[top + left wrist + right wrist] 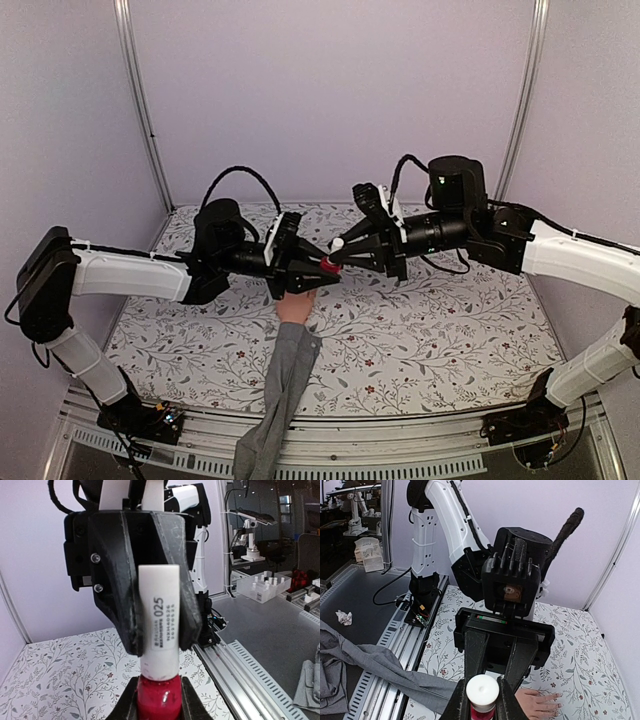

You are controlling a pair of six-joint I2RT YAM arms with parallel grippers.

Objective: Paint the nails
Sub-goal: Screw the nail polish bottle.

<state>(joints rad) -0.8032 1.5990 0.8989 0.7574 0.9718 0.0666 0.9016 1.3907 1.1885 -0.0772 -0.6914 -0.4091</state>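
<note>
Two grippers meet in mid-air over the table (pixel 450 340). Top view: left gripper (pixel 322 268) clamped on red bottle (pixel 328 266); right gripper (pixel 342 244) closed on white cap (pixel 338 243); both arms reach in level, nose to nose; hand (pixel 295 306) lies on the table just under the bottle, sleeve (pixel 280 390) trailing to the near edge; fingers hidden beneath the left gripper here.

Left wrist view: bottle pinched between own jaws at frame bottom; cap stands upright on it, marked 025, gripped on both sides by the right arm's black fingers (pixel 187 605); cap looks fully seated, no gap at the neck.

Right wrist view: cap top sits between own jaws; hand flat, fingers spread to the right; nails (pixel 559 705) too small to tell whether any are painted.

Step in hand, as judged: uncapping; painting not begun. Next move calls for the right gripper to twist the cap while the left holds steady, then to draw the brush straight out along the bottle's axis.

Around: sleeve drapes over the rail (pixel 395 645); crumpled paper (pixel 342 616) lies beyond it, well clear. In the way: left gripper and bottle hang directly over the hand and likely need shifting aside.
</note>
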